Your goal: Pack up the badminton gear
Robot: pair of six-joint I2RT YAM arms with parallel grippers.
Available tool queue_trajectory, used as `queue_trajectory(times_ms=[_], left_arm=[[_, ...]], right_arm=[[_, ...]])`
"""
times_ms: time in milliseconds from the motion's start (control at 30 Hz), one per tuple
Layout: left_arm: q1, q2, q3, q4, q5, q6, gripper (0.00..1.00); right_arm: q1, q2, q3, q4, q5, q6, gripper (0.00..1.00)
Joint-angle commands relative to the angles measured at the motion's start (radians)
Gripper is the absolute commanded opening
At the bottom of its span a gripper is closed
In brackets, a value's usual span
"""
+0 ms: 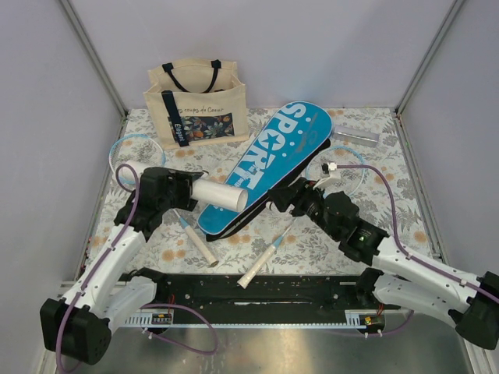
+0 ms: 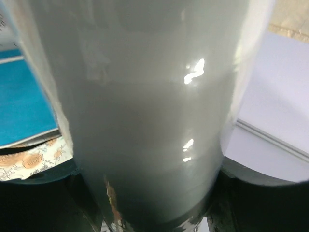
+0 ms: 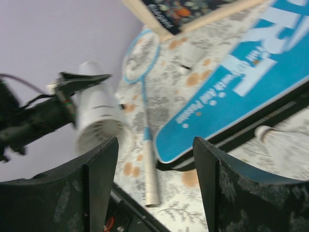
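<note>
Clearly the left gripper [image 1: 189, 189] is pinching the white tube [image 1: 221, 195], a smooth, glossy cylinder held sideways with its round end toward the right gripper [image 1: 285, 199]. That one's 2 black fingers [image 3: 96, 183] stand spread on nothing, just beside the edge of the blue racket-shaped case [image 1: 269, 160] lettered SPORT. Under each gripper 1 slim, white-handled racket lies on the floral cloth [image 1: 312, 241]: the left racket [image 1: 195, 238] and the right racket [image 1: 261, 265].

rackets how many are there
2. One racket lies left of the blue case, head far left; the other right of it, handle front centre. Case could hide more.
</note>
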Motion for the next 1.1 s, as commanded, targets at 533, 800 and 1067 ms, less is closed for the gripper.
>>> queue_trajectory(times_ms=[533, 800, 1067], left_arm=[[0.048, -0.039, -0.021, -0.066, -0.123, 0.071, 0.58], [0.05, -0.017, 0.005, -0.11, -0.133, 0.077, 0.58], [0.05, -0.017, 0.045, -0.144, -0.149, 0.051, 0.58]], right_arm=[[-0.25, 0.424, -0.138, 0.23, -0.176, 0.068, 0.63], [-0.253, 0.507, -0.122, 0.29, -0.209, 0.094, 0.27], [-0.253, 0.246, -0.142, 0.178, -0.234, -0.01, 0.0]])
